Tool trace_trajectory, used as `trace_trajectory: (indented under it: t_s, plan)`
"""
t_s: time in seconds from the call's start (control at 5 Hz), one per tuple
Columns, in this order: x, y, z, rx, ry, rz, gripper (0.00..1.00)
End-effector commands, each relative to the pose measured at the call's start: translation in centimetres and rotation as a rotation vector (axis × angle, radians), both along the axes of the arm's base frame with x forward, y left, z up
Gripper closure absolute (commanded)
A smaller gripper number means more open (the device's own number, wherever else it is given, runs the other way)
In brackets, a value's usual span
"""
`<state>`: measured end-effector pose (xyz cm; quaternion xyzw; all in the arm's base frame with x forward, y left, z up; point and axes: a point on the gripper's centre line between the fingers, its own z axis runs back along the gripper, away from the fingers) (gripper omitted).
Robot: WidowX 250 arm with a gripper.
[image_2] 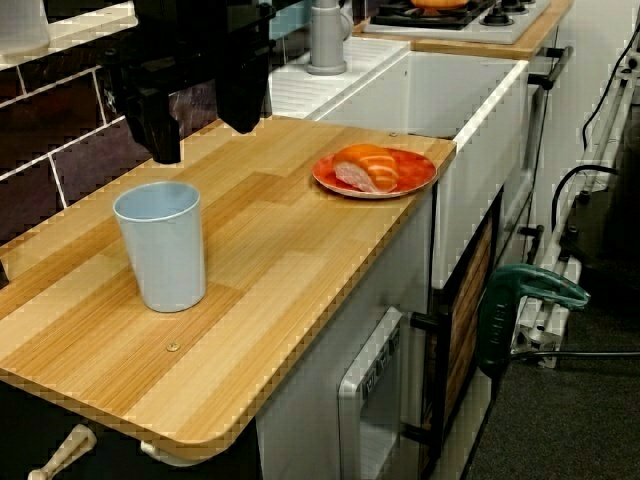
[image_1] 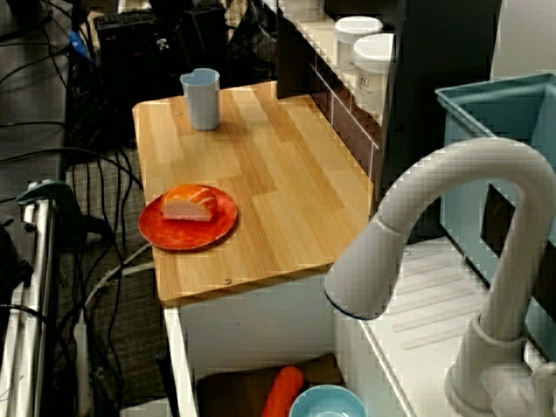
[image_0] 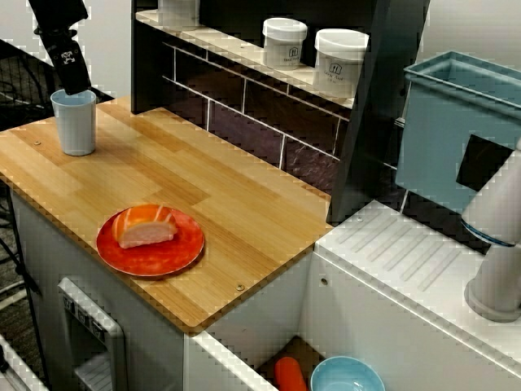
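Note:
A pale blue cup (image_0: 75,122) (image_1: 201,97) (image_2: 162,245) stands upright near the far left end of the wooden counter (image_0: 228,204). My black gripper (image_0: 73,69) (image_2: 203,115) hangs just above and slightly behind the cup's rim. In the view from the counter's end its two fingers (image_2: 160,125) stand apart with nothing between them, so it is open. The view from the sink side does not show it clearly. An orange plate (image_0: 167,257) (image_1: 174,234) (image_2: 415,170) with a piece of salmon sushi (image_0: 146,226) (image_1: 191,202) (image_2: 365,168) lies near the counter's front edge, well away from the gripper.
Two white jars (image_0: 285,41) (image_0: 339,61) sit on a dark shelf along the tiled back wall. A blue bin (image_0: 464,130) and a grey faucet (image_1: 434,243) stand by the sink, which holds a blue bowl (image_0: 348,376) and an orange object (image_0: 289,373).

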<state>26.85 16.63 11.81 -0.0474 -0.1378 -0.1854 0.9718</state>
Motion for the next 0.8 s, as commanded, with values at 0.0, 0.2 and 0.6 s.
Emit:
trace_trajectory:
  t_s: [0.0,0.2,0.6]
  plan:
    - [-0.1,0.3,-0.6,0.051,-0.016,0.0,0.0]
    - [-0.2,0.1,-1.3,0.063,-0.006,0.0,0.0]
    - [0.5,0.2,-3.0,0.08,0.022,0.026,0.0]
